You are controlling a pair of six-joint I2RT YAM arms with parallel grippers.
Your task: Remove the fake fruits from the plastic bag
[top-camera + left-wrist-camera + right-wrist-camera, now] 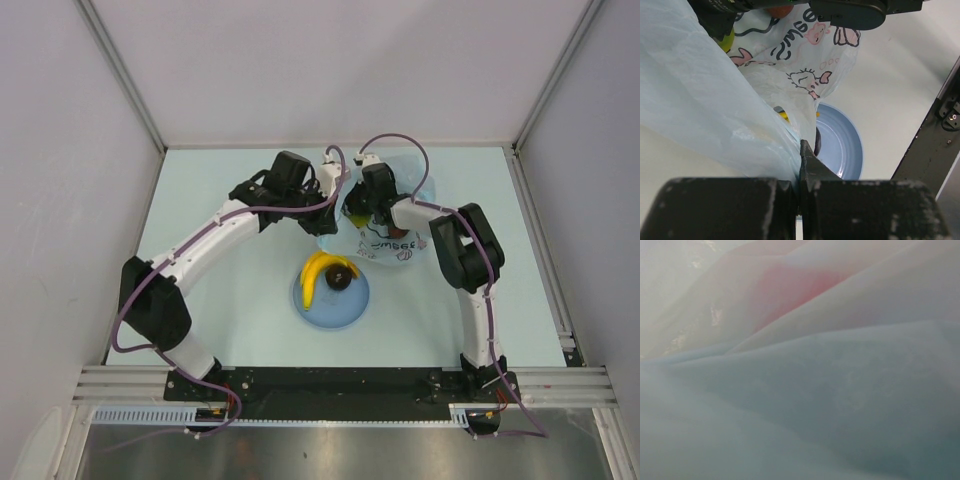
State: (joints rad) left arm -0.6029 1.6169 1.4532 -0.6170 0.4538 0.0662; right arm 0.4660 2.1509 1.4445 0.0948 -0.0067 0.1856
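Table point(220, 190), near edge: both arm bases bolted side by side.

Just past the bases, about mid-width of the table: round blue plate point(345, 312). On it, toward its far rim, lie the yellow banana point(316, 272) and the small dark maroon fruit point(341, 279). The two touch, banana to the left. Both are out of the bag.

Beyond the plate, toward the far edge and slightly right of centre: the plastic bag point(400, 245). Pale blue, crinkled, with the cartoon print in dark lines and pink on the side that faces the plate. Its near side reaches close to the plate's far rim.

Left gripper point(801, 155): jaws pressed together on a fold of the bag's film at the bag's left side. The film runs taut from the pinch, up and away across the left wrist view. That view also shows the plate below and beyond the bag.

Right gripper point(362, 212): reaches into the bag from the right. Its fingers are hidden by the film in the top view, and the right wrist view is filled with blurred bag film, so I cannot tell whether its jaws are apart or closed.

Still in the bag, from the left wrist view: a green fruit point(728, 41) and a red-orange fruit point(780, 10), both partly covered by the right arm. A reddish blur point(785, 290) shows through the film in the right wrist view; which fruit it is, not determinable.
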